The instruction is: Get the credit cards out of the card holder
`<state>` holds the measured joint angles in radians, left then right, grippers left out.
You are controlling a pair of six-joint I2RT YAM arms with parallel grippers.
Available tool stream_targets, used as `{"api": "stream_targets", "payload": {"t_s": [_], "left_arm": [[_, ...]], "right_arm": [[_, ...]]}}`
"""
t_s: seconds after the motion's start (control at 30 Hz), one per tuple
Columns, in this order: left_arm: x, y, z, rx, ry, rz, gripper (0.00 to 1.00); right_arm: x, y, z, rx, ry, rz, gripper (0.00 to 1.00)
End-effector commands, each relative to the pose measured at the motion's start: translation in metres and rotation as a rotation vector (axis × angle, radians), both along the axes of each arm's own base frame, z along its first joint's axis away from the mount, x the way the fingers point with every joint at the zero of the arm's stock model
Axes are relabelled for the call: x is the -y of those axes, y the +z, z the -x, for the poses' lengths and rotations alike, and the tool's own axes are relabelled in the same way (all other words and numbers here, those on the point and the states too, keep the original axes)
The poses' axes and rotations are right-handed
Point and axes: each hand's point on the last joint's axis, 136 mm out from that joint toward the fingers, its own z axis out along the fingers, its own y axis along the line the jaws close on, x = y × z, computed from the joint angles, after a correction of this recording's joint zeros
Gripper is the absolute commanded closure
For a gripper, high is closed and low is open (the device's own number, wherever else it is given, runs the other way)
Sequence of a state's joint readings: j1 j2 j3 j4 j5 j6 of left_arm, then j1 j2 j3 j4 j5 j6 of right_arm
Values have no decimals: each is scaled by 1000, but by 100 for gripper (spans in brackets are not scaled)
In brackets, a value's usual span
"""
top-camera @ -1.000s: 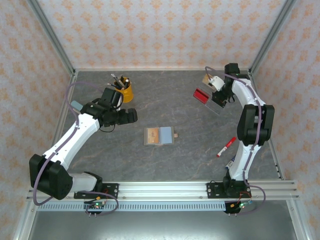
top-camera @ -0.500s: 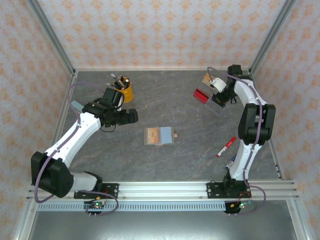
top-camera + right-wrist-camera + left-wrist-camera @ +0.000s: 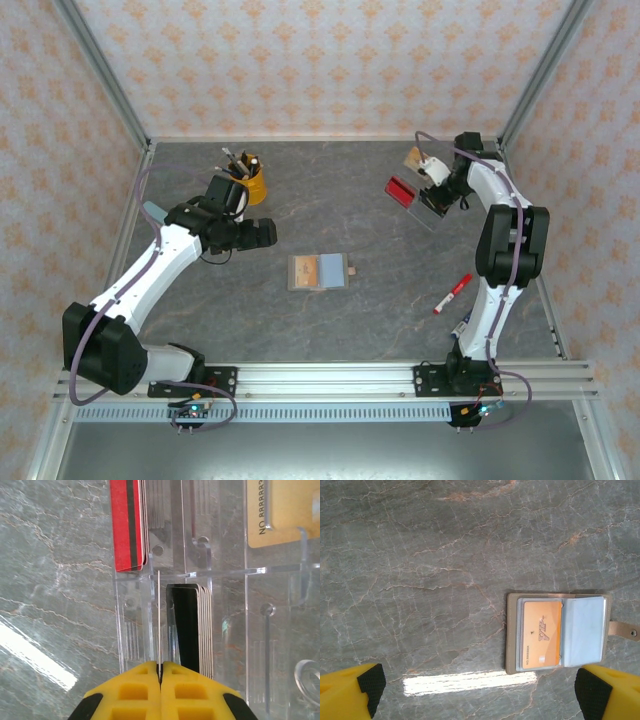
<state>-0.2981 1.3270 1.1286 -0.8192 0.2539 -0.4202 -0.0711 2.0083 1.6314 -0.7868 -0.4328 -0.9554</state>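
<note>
one orange card [image 3: 542, 635] in card holder [image 3: 583, 632]

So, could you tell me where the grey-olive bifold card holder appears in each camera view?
Top external: the grey-olive bifold card holder lies open at the centre of the table.
Left wrist: lower right, open, orange card showing.
Right wrist: looks at the clear plastic tray.
Shared landmark: its tan strap tab.

One card holder [image 3: 319, 272] lies open on the counter [image 3: 380, 320], with one orange card [image 3: 541, 634] in it. One clear tray [image 3: 235, 645] carries one red stack [image 3: 129, 525] and one black stack [image 3: 189, 630] of cards, packed too tightly to count, plus one tan card [image 3: 280, 515]. One thin card [image 3: 159, 605] shows edge-on. There is one yellow cup [image 3: 250, 186], one red marker [image 3: 452, 293] and one pale blue block [image 3: 151, 211].
</note>
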Motion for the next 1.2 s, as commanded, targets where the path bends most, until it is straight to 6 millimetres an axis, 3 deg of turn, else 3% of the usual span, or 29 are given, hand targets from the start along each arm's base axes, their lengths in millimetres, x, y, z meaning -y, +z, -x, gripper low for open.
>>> {"api": "stream_targets", "payload": {"t_s": [0.0,0.3,0.53,0.8,1.0,1.17], "left_arm": [[-3,2,-2,11,3,0,0],[-3,3,-2,16,4,9,0],[-2,5,-1,25,1,19,0],[-2,6,1,33,3,23,0],[-3,7,2,36,4,23,0],[-1,7,1,39,2,29,0]], "right_arm": [[-12,-3,19,-72,-31,-95,99],[-32,-5,37,-145,-99,-149,95],[-61,-5,45,-143,-168,-163,92],[-85,-21,58,-174,-283,-101,90],[-86,-16,58,-135,-329,-96,87],[-77,-1,58,-103,-321,-49,77]]}}
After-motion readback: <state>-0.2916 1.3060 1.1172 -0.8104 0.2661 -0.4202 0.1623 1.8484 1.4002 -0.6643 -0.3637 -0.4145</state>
